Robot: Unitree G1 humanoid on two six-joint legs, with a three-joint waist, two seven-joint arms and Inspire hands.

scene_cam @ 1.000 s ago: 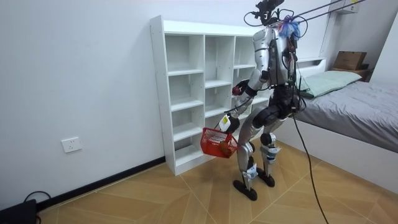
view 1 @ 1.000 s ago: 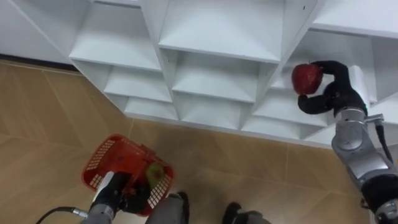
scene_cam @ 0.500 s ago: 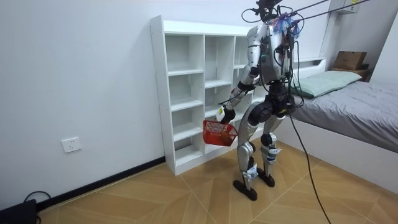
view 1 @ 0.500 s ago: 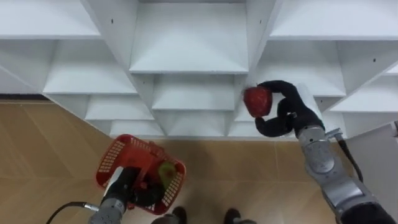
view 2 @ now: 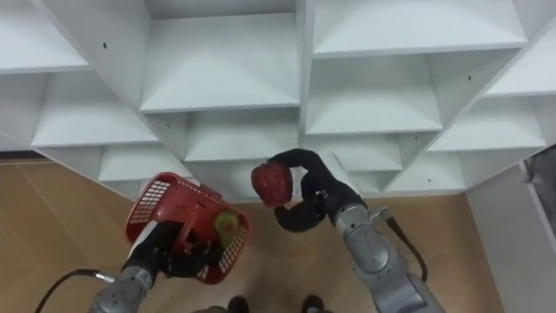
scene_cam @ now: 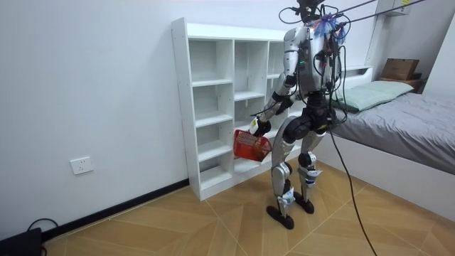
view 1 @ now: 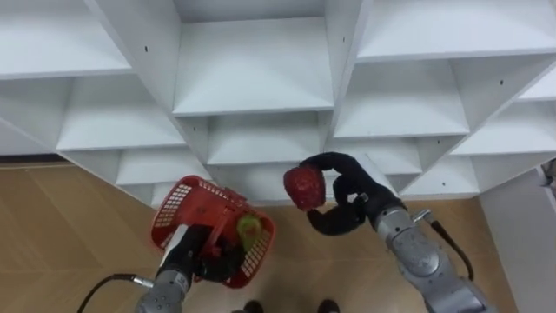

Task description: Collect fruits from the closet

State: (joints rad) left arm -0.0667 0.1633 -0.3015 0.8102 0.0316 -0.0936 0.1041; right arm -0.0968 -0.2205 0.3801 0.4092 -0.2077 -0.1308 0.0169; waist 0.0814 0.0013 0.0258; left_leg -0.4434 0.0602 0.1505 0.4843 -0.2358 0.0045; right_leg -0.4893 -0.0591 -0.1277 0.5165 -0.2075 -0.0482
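My right hand (view 1: 347,202) (view 2: 314,198) is shut on a red apple (view 1: 302,187) (view 2: 270,183), held in front of the white closet's lower shelves. Just left of it hangs the red basket (view 1: 187,207) (view 2: 156,202), with my left hand (view 1: 184,256) (view 2: 149,251) curled round its handle. A green fruit (view 1: 248,229) (view 2: 225,223) lies inside the basket. The apple is level with the basket's right rim, a short gap from it. In the room view I stand facing the closet (scene_cam: 213,99) with the basket (scene_cam: 250,144) at hip height.
The white closet (view 1: 252,87) has open, bare compartments across the top of the eye views. Wooden floor (view 1: 52,226) lies below. A bed (scene_cam: 405,128) stands at the room view's right, behind me.
My right hand has brought the apple down and left, from the shelf front towards the basket. The basket has risen a little. The head camera has shifted too.
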